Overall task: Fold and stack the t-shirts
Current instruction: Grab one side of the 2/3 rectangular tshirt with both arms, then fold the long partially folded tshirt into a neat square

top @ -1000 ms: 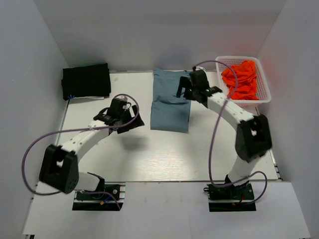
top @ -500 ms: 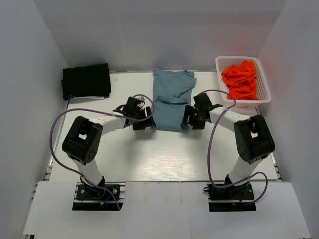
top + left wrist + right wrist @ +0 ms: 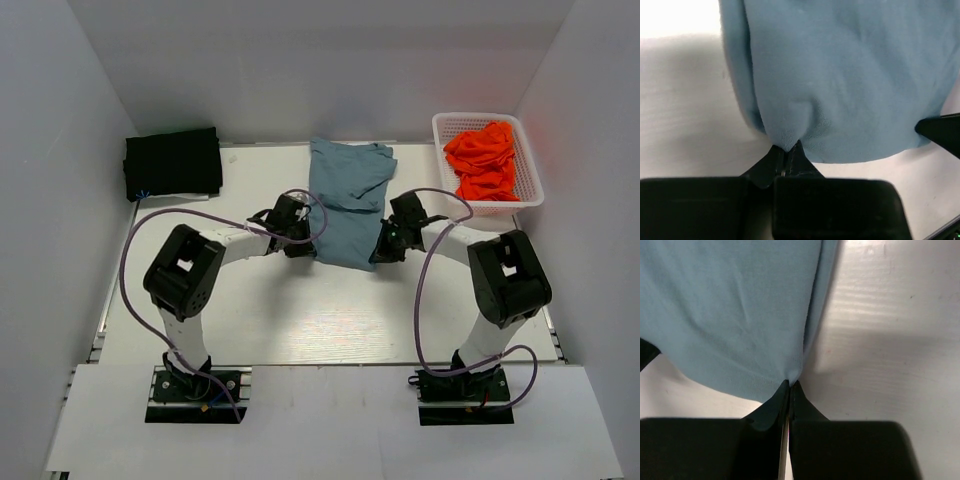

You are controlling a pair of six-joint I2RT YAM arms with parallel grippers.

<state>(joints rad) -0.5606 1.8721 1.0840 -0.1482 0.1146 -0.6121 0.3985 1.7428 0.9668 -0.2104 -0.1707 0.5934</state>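
A slate-blue t-shirt [image 3: 345, 205] lies partly folded in the middle of the table. My left gripper [image 3: 303, 246] is shut on its near left corner, the cloth pinched between the fingertips [image 3: 786, 150]. My right gripper [image 3: 385, 249] is shut on the near right corner [image 3: 792, 377]. A folded black t-shirt [image 3: 173, 163] sits at the far left. Orange-red t-shirts [image 3: 484, 158] fill the white basket [image 3: 527, 196] at the far right.
White walls close in the table on three sides. The table's bare white surface [image 3: 320, 310] stretches between the blue shirt and the arm bases. The right gripper's dark finger [image 3: 940, 131] shows at the right edge of the left wrist view.
Both grippers came down to the blue shirt's near corners and closed on them. The near edge now bunches slightly inward between the two grippers.
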